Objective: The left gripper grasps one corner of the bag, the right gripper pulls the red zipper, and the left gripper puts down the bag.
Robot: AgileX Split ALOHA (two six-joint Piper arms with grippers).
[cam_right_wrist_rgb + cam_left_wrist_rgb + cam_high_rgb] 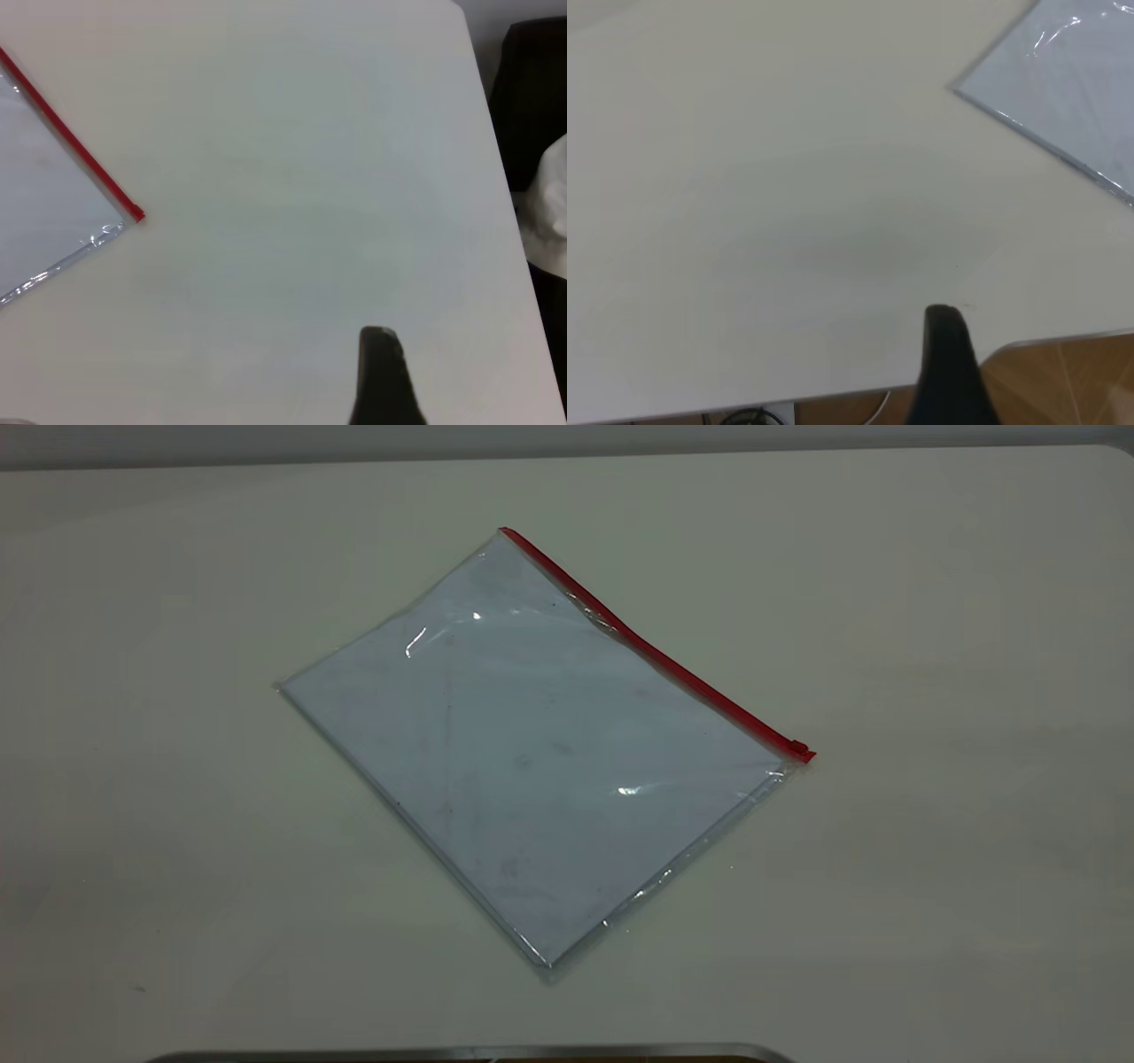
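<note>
Well apart from either claw [950,354], bag [532,753].

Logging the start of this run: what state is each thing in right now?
bag: flat on the table, untouched.
red zipper: slider tab at the end nearer the right arm.
left gripper: off the bag, only one finger tip visible.
right gripper: off the bag, only one finger tip visible.

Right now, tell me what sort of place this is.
Probably a lab workbench: a plain white table with only a clear bag with a red zipper on it, and wood floor past its edge.
</note>
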